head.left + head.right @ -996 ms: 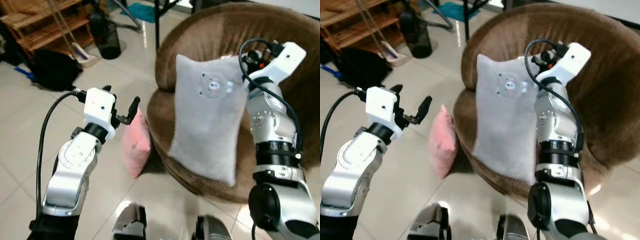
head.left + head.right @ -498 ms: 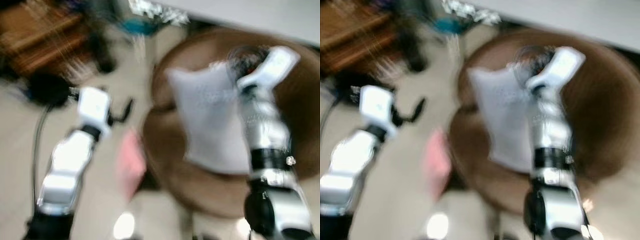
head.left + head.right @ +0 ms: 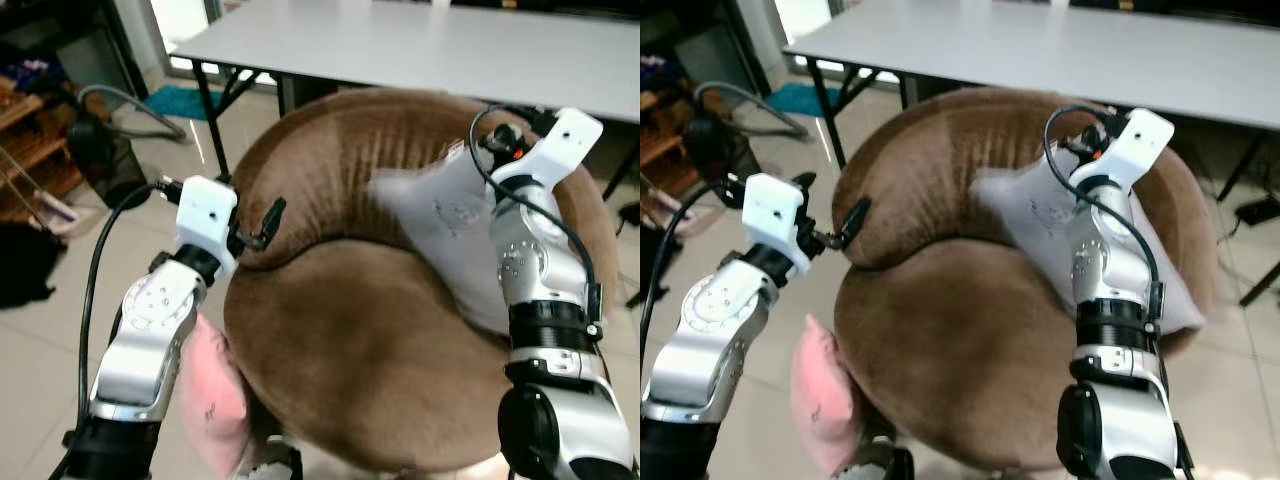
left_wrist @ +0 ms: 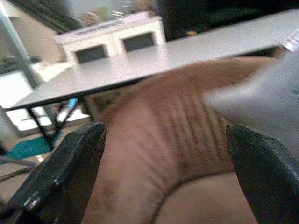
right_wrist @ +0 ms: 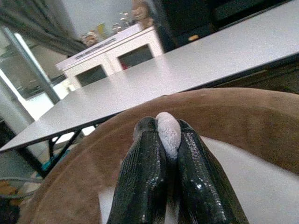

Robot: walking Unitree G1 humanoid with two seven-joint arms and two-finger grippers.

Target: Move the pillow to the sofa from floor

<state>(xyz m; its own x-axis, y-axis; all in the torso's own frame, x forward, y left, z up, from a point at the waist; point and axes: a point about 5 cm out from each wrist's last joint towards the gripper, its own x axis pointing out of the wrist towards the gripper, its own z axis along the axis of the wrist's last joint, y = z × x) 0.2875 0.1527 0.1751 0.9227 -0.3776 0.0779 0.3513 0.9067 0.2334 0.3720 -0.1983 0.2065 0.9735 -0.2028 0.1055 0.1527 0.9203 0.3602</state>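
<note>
A: Tiled floor (image 3: 40,340), brown sofa (image 3: 380,340). Grey pillow (image 3: 440,215) hangs over the sofa, corner pinched by right gripper (image 5: 167,140).
B: Placing step. Lowering the pillow onto the sofa is called for next. Left gripper (image 3: 250,225) is held apart, empty.

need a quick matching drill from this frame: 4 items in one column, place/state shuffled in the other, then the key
Items
1. grey pillow
2. pink pillow
3. left gripper
4. right gripper

Places or states
A. open, beside the brown sofa backrest, holding nothing
B. on the floor against the sofa's base
C. shut on a pinch of grey fabric
D. hanging from the right gripper, above the seat

Pairs: 1-D, 2-B, 3-A, 4-C
</note>
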